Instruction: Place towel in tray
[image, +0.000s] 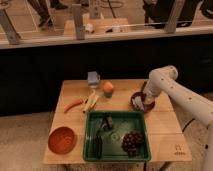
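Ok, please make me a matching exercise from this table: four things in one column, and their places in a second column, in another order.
Things
1. grapes
2. orange bowl
3. carrot
4. gripper

Places
A. at the dark bowl, on the right side of the table
B. inside the tray, on its right side
C. front left corner of the table
D. left side of the table, farther back than the tray

Pairs: 1-B, 2-C, 3-D, 4-A
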